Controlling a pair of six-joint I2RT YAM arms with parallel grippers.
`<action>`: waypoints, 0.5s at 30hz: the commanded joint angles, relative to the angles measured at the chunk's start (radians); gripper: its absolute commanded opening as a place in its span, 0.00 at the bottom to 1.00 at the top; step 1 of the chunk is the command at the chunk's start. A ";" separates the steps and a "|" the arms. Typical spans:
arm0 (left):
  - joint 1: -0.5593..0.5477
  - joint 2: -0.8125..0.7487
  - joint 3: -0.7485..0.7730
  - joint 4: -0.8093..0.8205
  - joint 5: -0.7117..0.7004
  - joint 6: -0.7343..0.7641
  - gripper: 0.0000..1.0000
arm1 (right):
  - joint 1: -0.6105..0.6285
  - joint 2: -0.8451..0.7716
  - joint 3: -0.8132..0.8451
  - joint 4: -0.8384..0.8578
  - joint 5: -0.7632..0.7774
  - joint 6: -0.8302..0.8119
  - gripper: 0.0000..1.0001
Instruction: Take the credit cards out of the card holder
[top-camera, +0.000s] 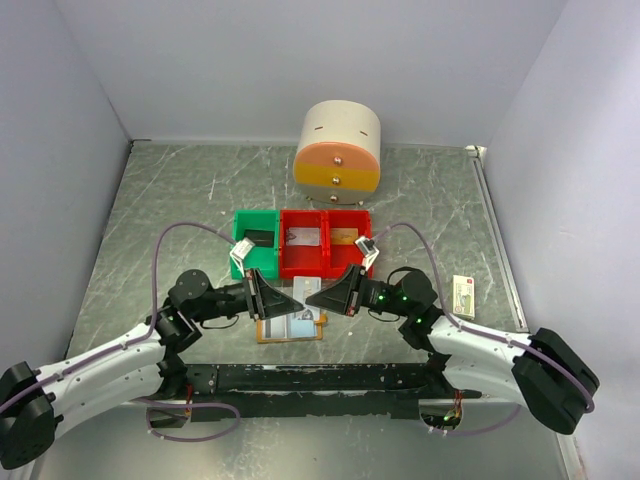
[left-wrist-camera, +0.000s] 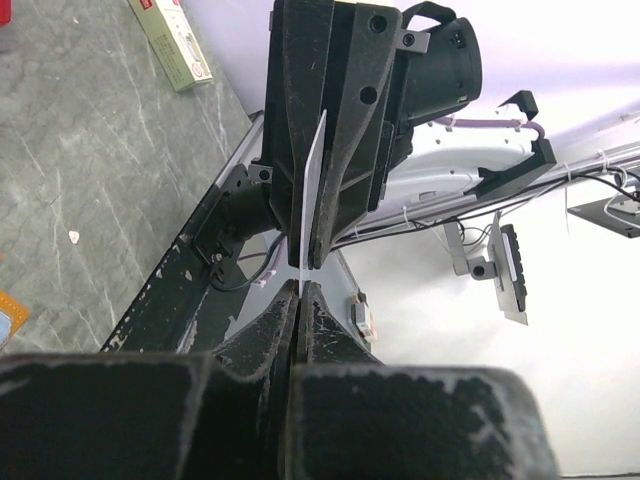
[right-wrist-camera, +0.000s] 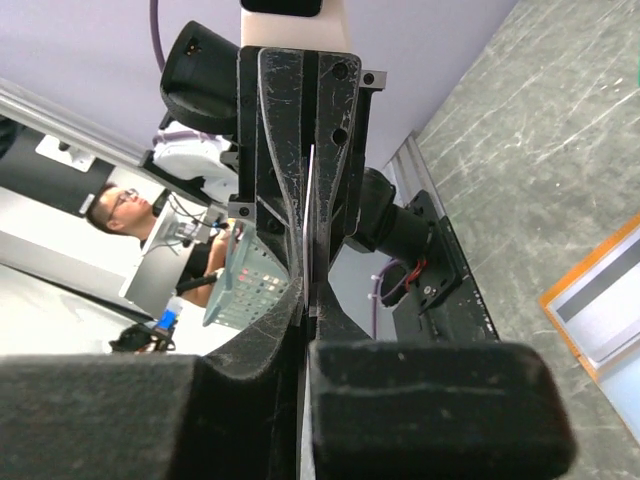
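My two grippers meet tip to tip over the near middle of the table. A thin pale credit card (left-wrist-camera: 312, 190) stands edge-on between them. The left gripper (left-wrist-camera: 299, 290) is shut on one end of this card (right-wrist-camera: 309, 200), and the right gripper (right-wrist-camera: 308, 300) is shut on the other end. From above, the left gripper (top-camera: 298, 305) and the right gripper (top-camera: 312, 298) almost touch. Just below them the card holder (top-camera: 290, 328) lies open on the table, orange-rimmed with pale pockets. A grey-striped credit card (right-wrist-camera: 610, 300) shows inside it.
A green bin (top-camera: 255, 255) and two red bins (top-camera: 325, 255) stand just behind the grippers. A round cream and orange drawer unit (top-camera: 338, 150) sits at the back. A small white box (top-camera: 463, 296) lies at the right. The black base rail (top-camera: 320, 378) runs along the near edge.
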 joint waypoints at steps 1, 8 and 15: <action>0.006 -0.024 0.010 -0.031 0.001 0.019 0.07 | -0.004 0.013 -0.014 0.124 -0.018 0.032 0.00; 0.006 -0.070 0.099 -0.372 -0.105 0.122 0.59 | -0.004 -0.093 0.016 -0.178 0.071 -0.081 0.00; 0.006 -0.019 0.288 -0.794 -0.308 0.280 0.86 | -0.004 -0.185 0.094 -0.575 0.223 -0.214 0.00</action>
